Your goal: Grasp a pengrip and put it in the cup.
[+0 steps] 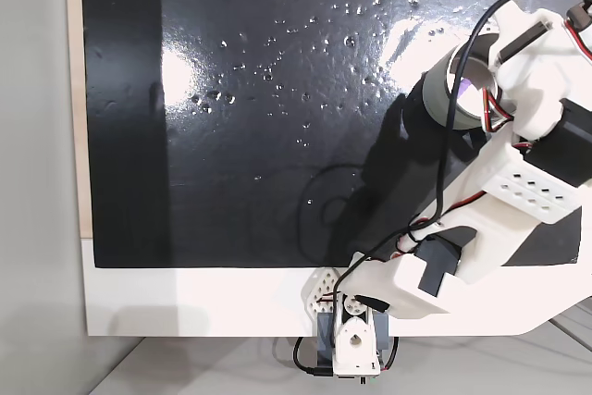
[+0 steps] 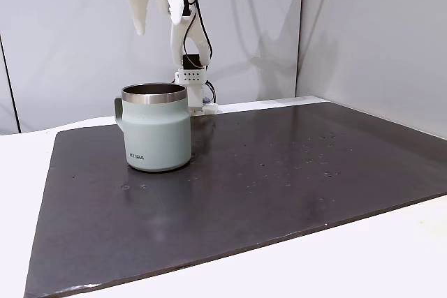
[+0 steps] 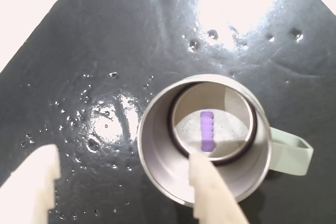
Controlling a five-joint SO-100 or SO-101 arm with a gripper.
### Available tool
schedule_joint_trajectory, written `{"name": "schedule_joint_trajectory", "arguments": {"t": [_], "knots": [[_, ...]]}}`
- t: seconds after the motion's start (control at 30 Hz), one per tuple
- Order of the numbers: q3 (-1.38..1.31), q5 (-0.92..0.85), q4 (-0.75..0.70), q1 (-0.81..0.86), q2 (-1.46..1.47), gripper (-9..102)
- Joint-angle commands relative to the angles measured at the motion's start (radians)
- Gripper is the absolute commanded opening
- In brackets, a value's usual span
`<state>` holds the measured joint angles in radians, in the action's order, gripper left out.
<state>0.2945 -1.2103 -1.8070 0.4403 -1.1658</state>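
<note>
The cup (image 2: 157,134) is a pale grey-green mug with a steel rim, standing upright on the black mat. From the wrist view I look straight down into the cup (image 3: 157,177); its handle (image 3: 294,153) points right. The light-purple ribbed pengrip (image 3: 208,131) lies on the cup's steel bottom. My gripper (image 3: 122,155) is open with nothing between its white fingers (image 3: 212,195). In a fixed view the gripper (image 2: 158,26) hangs well above the cup's mouth. From above, the arm covers part of the cup (image 1: 437,99).
The black mat (image 2: 279,172) lies on a white table (image 2: 363,263) and carries small shiny specks. The arm's base (image 1: 356,339) is clamped at the table's edge. Grey wall panels (image 2: 363,33) stand behind.
</note>
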Motion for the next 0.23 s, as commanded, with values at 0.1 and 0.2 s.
{"name": "schedule_joint_trajectory", "arguments": {"t": [0.1, 0.2], "knots": [[-0.028, -0.018, -0.012, 0.015, -0.012, 30], [-0.028, -0.018, -0.012, 0.017, -0.012, 30]]}}
